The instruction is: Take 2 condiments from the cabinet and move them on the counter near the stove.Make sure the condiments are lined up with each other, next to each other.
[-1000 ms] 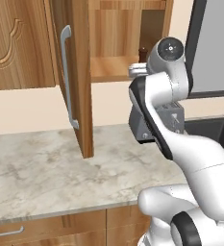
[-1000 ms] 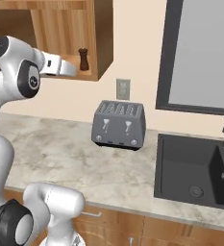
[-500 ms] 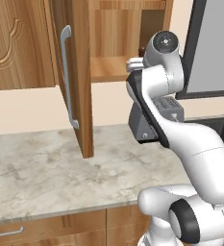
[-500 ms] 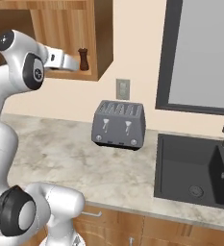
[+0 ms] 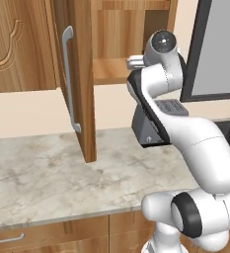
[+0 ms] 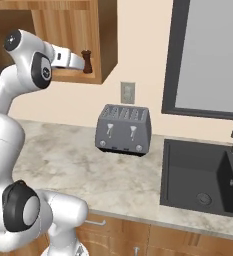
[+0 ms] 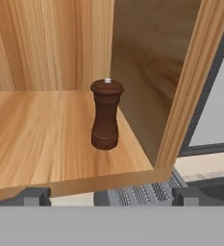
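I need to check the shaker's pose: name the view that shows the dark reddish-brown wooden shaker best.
The hand view: the dark reddish-brown wooden shaker stands upright, whole and close, on the light-brown cabinet shelf. The right base view shows it small, beside the arm. The left base view adds nothing.

A plain cream wall (image 6: 138,55) is seen behind the worktop. A dark-framed window with a pale grey pane (image 6: 208,55) is set at the right. A grey wall socket (image 6: 127,92) is mounted above a grey four-slot toaster (image 6: 123,130). A black recessed sink (image 6: 203,175) is set beside it. Low wooden drawer fronts (image 5: 47,234) are fitted below.
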Controlling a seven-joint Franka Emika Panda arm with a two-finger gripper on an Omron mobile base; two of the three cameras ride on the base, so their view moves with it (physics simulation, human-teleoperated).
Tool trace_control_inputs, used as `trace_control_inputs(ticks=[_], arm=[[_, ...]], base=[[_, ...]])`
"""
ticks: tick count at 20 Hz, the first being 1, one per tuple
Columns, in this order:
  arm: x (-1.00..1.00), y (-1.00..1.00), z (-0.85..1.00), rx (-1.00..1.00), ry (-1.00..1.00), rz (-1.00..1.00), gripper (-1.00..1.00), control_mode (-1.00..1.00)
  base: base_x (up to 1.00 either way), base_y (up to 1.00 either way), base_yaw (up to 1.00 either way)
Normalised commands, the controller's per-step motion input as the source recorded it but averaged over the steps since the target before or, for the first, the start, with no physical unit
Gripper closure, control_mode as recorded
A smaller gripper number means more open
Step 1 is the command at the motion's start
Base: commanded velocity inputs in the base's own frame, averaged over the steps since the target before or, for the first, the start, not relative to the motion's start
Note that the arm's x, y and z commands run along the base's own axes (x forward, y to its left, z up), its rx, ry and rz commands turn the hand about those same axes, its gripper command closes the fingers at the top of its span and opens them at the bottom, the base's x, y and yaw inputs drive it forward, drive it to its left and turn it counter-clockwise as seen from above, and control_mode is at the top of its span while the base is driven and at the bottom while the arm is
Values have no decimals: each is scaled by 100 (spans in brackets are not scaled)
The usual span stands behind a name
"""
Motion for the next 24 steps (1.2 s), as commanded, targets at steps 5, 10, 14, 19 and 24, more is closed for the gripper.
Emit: trace_control_inputs(ticks=[5,10,14,19,24], arm=[[22,0,0,0,-1,-7,-100,-100],[23,0,0,0,3,-6,-100,-100],[23,0,0,0,4,-5,-100,-100],[27,0,0,0,3,-4,-100,-100],[29,0,0,0,0,-4,-100,-100]], base=[[0,0,0],[0,0,0],[0,0,0],[0,0,0],[0,0,0]])
